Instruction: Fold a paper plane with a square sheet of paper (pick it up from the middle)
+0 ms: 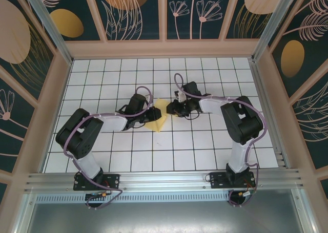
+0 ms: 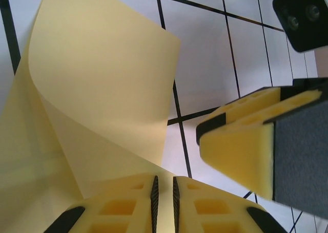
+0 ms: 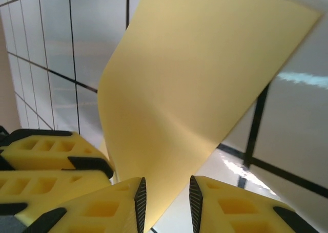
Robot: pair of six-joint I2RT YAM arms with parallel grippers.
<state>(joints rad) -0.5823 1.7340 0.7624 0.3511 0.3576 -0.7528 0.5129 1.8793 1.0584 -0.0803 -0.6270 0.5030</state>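
Nearest, a metal rail (image 1: 164, 181) runs along the front edge of the worktop (image 1: 205, 151). Just beyond it, two rows of white grid tiles lie bare. Wider bare stretches reach out to either side edge of the grid.

Both arms bend inward and meet near the middle. There the square sheet of paper (image 1: 158, 120) stands partly raised off the tiles, its lower corner pointing back toward the rail. The left gripper (image 1: 147, 118) is at the sheet's left edge and the right gripper (image 1: 171, 110) at its upper right edge, the two close together. Behind them several more rows of tiles lie bare up to the wooden frame (image 1: 164, 48) of the back wall.

From above, the fingers are too small to judge; the wrist views bring them close.

In the left wrist view, that gripper's fingers (image 2: 138, 207) are drawn nearly together, with a thin slit between the pads. The curled sheet (image 2: 102, 79) comes down to that slit, but I cannot tell whether it is pinched. One finger of the right gripper sits just to the right, apart from the paper's edge.

In the right wrist view, its own fingers (image 3: 225, 207) stand partly open astride the sheet's lower end. The paper (image 3: 195, 79) passes near the left pad and clear of the other, so it is not clamped. The left gripper's fingers (image 3: 51, 161) lie just beside, at lower left.
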